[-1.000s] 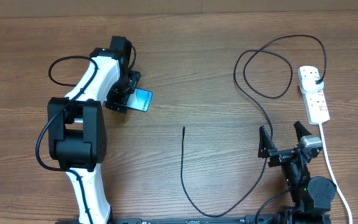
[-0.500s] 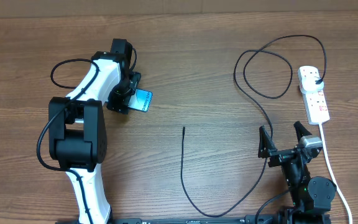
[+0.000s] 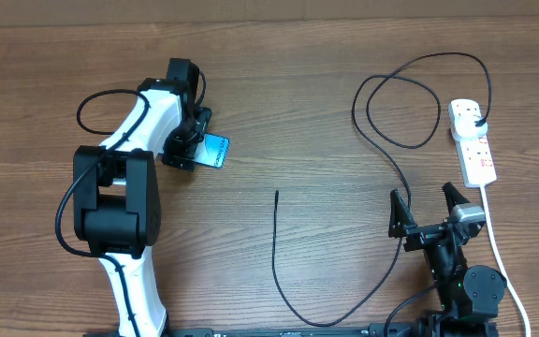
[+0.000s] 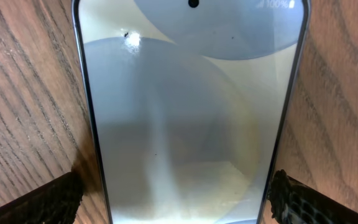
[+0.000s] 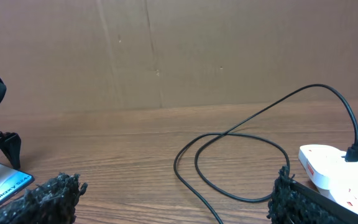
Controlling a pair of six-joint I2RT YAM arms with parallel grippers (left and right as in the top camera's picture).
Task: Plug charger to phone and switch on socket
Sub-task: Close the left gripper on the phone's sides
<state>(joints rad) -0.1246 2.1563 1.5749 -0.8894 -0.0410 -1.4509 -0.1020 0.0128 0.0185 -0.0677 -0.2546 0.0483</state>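
Wooden table (image 3: pixel 326 56) below, cardboard wall (image 5: pixel 166 50) behind. At left jaws: spread fully, straddling flat-lying phone (image 4: pixel 191 112), gripping nothing, probably poised to steady it for plugging. At right jaws: equally wide, empty, parked well above the table. Just beside them, charger (image 3: pixel 275 253) looping; tip (image 3: pixel 277 193) lying ahead-left, unplugged; plug (image 3: pixel 476 118) seated in socket (image 3: pixel 473 140) ahead-right.

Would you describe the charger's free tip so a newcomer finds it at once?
Start at the table centre. A thin black cable rises from the front edge and ends in a tip near the lit phone. Unlike its other end, plugged into the white power strip, this one lies loose.
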